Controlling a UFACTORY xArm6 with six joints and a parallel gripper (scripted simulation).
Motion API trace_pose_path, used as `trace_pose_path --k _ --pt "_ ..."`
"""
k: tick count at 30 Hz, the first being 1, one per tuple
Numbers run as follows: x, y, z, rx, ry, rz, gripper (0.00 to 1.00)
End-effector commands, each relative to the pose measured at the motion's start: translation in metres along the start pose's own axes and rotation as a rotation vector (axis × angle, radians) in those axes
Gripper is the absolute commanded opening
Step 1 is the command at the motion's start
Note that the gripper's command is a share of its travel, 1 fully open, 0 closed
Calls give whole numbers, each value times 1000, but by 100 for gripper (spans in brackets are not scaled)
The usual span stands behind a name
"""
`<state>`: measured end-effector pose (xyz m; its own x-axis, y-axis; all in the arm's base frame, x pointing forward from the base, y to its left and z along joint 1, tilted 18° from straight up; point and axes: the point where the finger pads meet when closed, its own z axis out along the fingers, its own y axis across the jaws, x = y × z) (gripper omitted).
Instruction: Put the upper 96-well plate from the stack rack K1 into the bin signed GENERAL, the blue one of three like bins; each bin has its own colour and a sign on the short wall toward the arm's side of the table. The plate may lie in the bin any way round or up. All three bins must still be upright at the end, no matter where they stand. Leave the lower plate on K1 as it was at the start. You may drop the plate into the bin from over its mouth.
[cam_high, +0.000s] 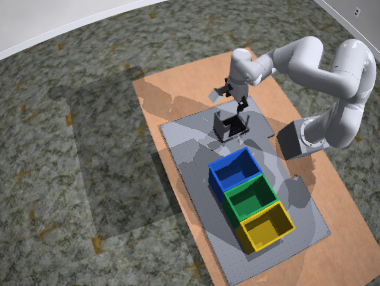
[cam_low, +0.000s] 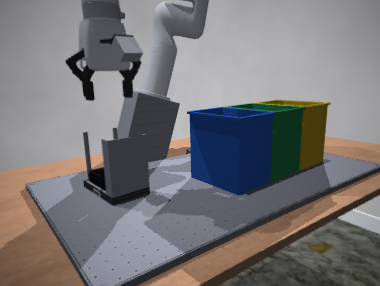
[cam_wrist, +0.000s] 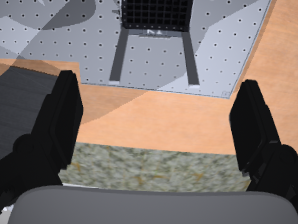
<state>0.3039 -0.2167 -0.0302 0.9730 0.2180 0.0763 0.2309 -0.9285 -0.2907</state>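
My gripper (cam_high: 233, 100) (cam_low: 108, 96) (cam_wrist: 158, 93) is open and empty, high above the rack. The stack rack K1 (cam_high: 221, 127) (cam_low: 127, 167) stands on the grey board, with tall corner posts and a high wall. Dark plates (cam_high: 236, 126) (cam_low: 96, 177) (cam_wrist: 157, 14) lie low inside it; I cannot tell upper from lower. In the wrist view the rack is at the top edge, two posts pointing toward the fingers. The blue bin (cam_high: 217, 181) (cam_low: 217, 155) stands upright beside the rack, its mouth open. Its sign is not visible.
The green bin (cam_high: 231, 211) (cam_low: 286, 145) and yellow bin (cam_high: 248, 239) (cam_low: 313, 137) stand upright in a row beyond the blue one, close together. The arm's base block (cam_high: 294, 142) (cam_low: 150, 125) is beside the grey board (cam_high: 187, 145) (cam_low: 125, 240).
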Motion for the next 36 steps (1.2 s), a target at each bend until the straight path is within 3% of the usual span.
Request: trace_pose_path --k 1,36 --pt "1 1 7 -3 2 0 100" --pt "1 1 59 -3 2 0 100"
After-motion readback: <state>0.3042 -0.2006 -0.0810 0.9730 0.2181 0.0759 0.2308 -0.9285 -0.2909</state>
